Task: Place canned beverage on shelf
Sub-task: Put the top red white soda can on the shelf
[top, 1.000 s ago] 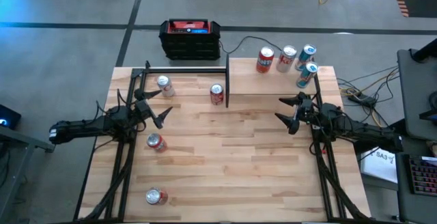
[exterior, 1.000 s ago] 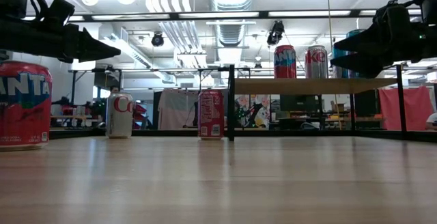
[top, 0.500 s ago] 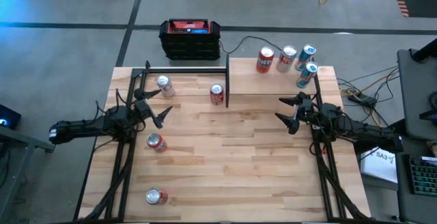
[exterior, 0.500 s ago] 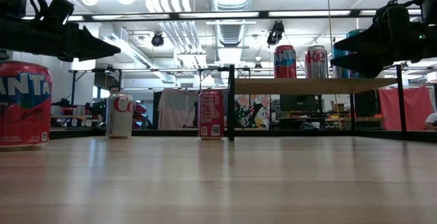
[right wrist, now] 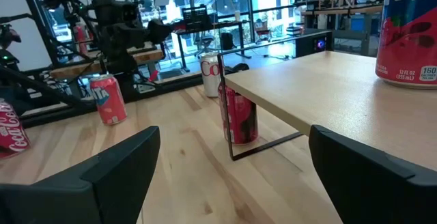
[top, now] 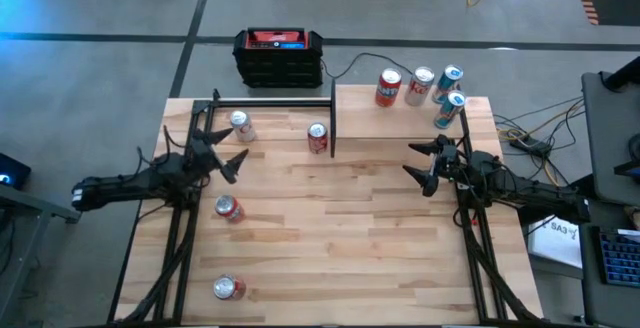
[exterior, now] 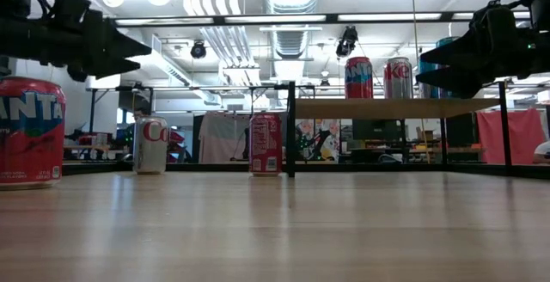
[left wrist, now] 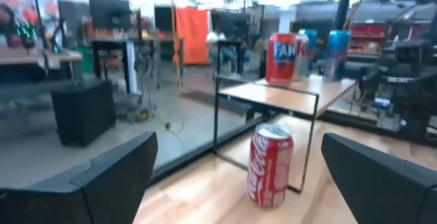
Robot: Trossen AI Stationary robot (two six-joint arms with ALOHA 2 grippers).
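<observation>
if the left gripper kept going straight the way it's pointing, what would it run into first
Probably the red Coca-Cola can standing on the table by the shelf post: it sits between the open fingers of the left gripper in the wrist view. Depth is unclear, and a slight drift could miss it.

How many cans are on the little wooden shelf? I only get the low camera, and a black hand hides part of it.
Observer: Four, seen from above. On the pale wood shelf on thin black posts stand an orange-red can, a silver can, a blue can and another blue can.
Operator: Which hand is blocking it? Is it holding a can?
Observer: The right hand. It hovers over the table just in front of the shelf, open and empty.
</observation>
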